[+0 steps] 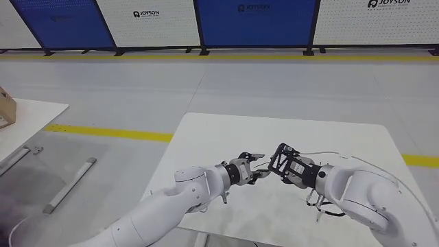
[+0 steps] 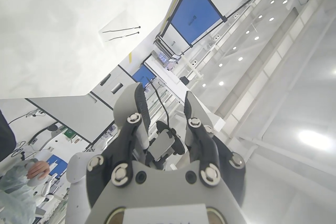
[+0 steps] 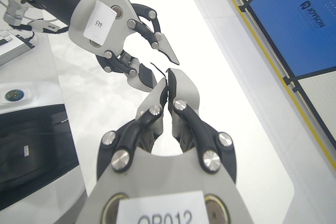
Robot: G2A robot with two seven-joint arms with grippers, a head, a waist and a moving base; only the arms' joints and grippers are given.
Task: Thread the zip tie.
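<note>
- Starting at the left: finding the left gripper (image 2: 163, 93) hanging open above the table (image 1: 206, 137), with its two fingers (image 2: 141, 107) partly apart.
- Spotting the thin black zip tie (image 2: 161, 103) poking into the gap between those fingers. Not being able to tell whether it is touching either one.
- Moving right: finding the right gripper (image 3: 167, 83) squeezed tight on the zip tie, with just a short black tip sticking out toward the left gripper.
- Placing both grippers tip to tip, over the table and about midway between its left and right sides.
- Noticing two spare zip ties (image 2: 120, 30) lying flat on the table, well apart from the grippers.
- Guessing at a very light, thin, bendy strip: smooth, easy to let slip, quick to flop or twist, but hard to break.
- Judging the best hold for the left gripper: pinching the loose tip close to the right gripper, flat sides against the fingers, so as to stop it bending away.
- Needing the tip lined up straight with the small hole in the head for threading. Not finding the head here, so not guessing where it is.
</note>
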